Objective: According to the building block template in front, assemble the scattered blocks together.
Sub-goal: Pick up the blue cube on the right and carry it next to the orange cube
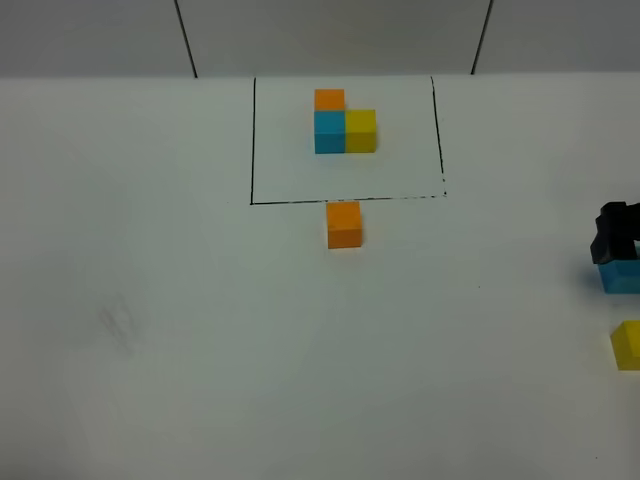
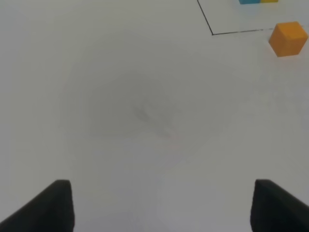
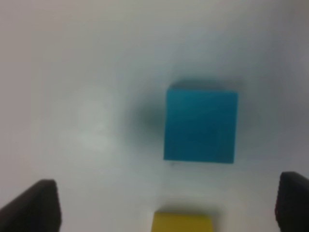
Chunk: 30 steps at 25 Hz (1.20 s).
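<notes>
The template, a black-line rectangle [image 1: 254, 140], holds a joined L-shaped cluster [image 1: 344, 126] of orange, blue and yellow cubes at the back. The loose orange cube [image 1: 344, 224] sits just in front of the rectangle's front line; it also shows in the left wrist view [image 2: 288, 38]. The loose blue cube [image 1: 622, 275] lies at the right edge, under my right gripper [image 1: 614, 232], and shows in the right wrist view [image 3: 201, 125]. The loose yellow cube [image 1: 628, 345] lies nearer the front [image 3: 182, 222]. The right gripper [image 3: 169, 205] is open above the blue cube. The left gripper [image 2: 161, 205] is open and empty over bare table.
A white table [image 1: 200, 330] fills the view, with a grey wall behind. A faint smudge [image 1: 120, 325] marks the table at the left. The right arm enters from the right edge.
</notes>
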Available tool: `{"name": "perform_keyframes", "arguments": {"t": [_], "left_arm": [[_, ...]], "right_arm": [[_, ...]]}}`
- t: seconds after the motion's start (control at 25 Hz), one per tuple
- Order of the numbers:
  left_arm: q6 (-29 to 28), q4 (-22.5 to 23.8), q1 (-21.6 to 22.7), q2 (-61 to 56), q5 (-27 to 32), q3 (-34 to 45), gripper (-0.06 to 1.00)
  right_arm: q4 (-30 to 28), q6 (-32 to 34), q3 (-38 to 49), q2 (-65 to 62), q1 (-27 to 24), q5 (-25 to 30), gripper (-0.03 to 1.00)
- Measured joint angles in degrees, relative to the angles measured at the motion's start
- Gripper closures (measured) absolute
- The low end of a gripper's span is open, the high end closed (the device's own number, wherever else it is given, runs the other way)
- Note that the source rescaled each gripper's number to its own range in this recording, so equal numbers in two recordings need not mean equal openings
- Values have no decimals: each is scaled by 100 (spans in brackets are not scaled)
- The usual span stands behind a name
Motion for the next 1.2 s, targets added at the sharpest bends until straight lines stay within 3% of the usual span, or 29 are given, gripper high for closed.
{"name": "perform_keyframes", "arguments": {"t": [0.36,1.0,1.2], "left_arm": [[0,0,0,0,-6,0,31],[0,0,0,0,-6,0,31],[0,0,0,0,-6,0,31]], "right_arm": [[59,-87,0,844,-62,-583,12],[88,-233,0,1363,-221,-1021,23],[81,-238,-6,1503,-221,-1089,36]]}}
